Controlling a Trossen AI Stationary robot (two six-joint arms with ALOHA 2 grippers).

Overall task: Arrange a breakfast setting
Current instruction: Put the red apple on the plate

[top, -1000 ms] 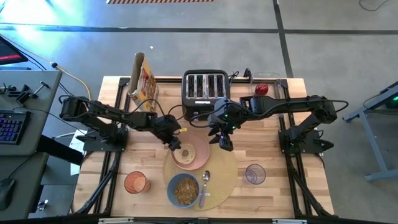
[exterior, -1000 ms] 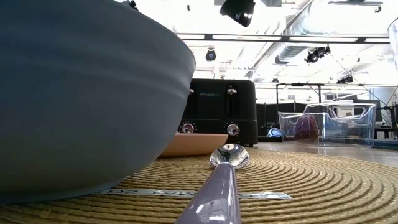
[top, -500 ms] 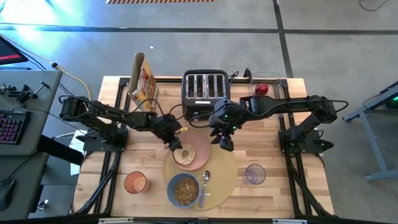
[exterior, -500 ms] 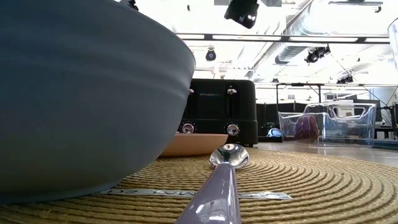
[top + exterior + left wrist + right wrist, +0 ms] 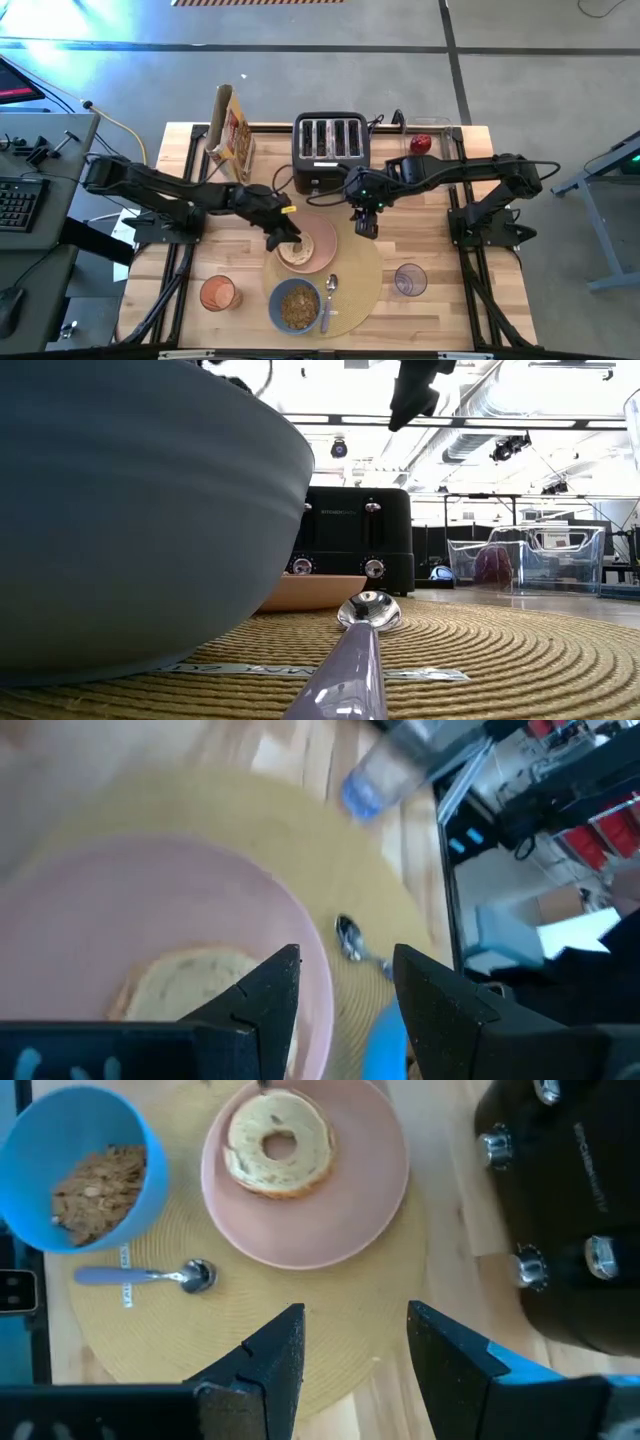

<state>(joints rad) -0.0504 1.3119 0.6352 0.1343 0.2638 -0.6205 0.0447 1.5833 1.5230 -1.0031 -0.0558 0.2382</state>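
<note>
Under left gripper [image 5: 285, 237], bagel [image 5: 296, 250] half-hidden

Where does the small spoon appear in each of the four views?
High view: spoon lies right of the bowl, on the placemat.
Low view: spoon fills the bottom centre, its head farthest away.
Left wrist view: spoon is beyond the plate.
Right wrist view: spoon is below the bowl.
Shared landmark: the placemat.
</note>
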